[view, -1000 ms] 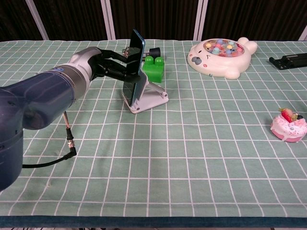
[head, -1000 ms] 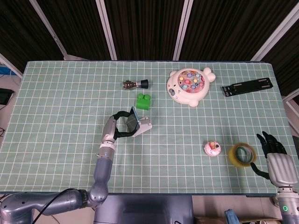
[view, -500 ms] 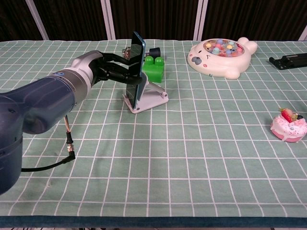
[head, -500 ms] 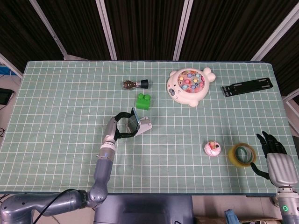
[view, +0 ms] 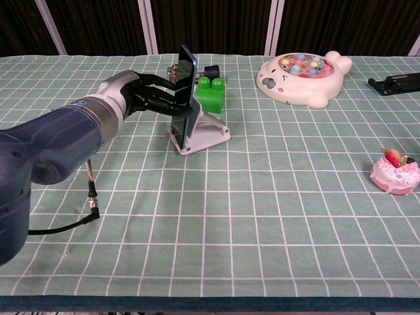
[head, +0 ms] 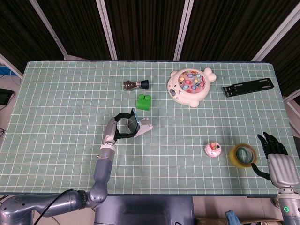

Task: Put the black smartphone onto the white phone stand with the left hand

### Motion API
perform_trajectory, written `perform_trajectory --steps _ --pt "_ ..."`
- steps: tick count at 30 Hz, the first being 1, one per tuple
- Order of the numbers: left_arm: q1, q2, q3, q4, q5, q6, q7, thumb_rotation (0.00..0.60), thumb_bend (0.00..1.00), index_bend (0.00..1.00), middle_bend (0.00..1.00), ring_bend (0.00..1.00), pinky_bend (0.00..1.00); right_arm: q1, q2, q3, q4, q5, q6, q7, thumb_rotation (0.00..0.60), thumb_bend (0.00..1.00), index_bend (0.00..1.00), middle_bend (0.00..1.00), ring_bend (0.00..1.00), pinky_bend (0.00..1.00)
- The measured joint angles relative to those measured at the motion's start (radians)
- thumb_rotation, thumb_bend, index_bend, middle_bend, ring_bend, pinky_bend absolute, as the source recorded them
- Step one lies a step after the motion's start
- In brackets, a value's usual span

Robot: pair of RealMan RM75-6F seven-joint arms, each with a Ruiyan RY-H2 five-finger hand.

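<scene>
The black smartphone [head: 134, 121] [view: 186, 90] stands steeply on edge, its lower end in the white phone stand [head: 145, 127] [view: 207, 134] left of the table's middle. My left hand [head: 117, 125] [view: 139, 97] reaches in from the left and holds the phone, dark fingertips [view: 172, 100] on its side edges. My right hand [head: 275, 158] shows only in the head view, over the table's front right corner, fingers spread and holding nothing.
A green block [head: 144, 102] [view: 211, 94] sits just behind the stand, with a small dark knob [head: 136, 85] further back. A cream fishing toy [head: 189, 87] [view: 305, 72], black bracket [head: 247, 87], pink donut [head: 213, 149] [view: 395, 172] and tape roll [head: 243, 155] lie to the right.
The phone has settled a little lower into the stand and leans against it. My left hand stays on it. The right hand has not moved.
</scene>
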Motion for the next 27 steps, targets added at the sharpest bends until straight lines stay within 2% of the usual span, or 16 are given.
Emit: perform_trajectory --steps 20,23,25,27 --pt "0.007 0.009 0.011 0.012 0.004 -0.01 -0.002 0.6 0.25 0.46 0.52 0.12 0.06 0.0 -0.001 0.0 0.001 0.0 0.0 -0.001 0.6 0.36 0.07 0.0 0.0 0.15" --pt "0.008 0.013 0.016 0.01 0.0 -0.018 0.001 0.6 0.24 0.37 0.42 0.08 0.04 0.0 0.0 0.0 -0.001 0.0 0.0 0.0 0.6 0.36 0.07 0.0 0.0 0.15" --pt "0.008 0.019 0.024 0.007 0.001 -0.028 0.007 0.6 0.24 0.27 0.31 0.02 0.01 0.0 -0.001 0.0 0.0 0.0 0.0 0.0 0.6 0.36 0.07 0.0 0.0 0.15" --pt "0.007 0.023 0.029 0.004 0.005 -0.031 0.011 0.6 0.23 0.22 0.24 0.0 0.0 0.0 -0.001 0.0 0.001 0.0 0.001 0.0 0.6 0.36 0.07 0.0 0.0 0.15"
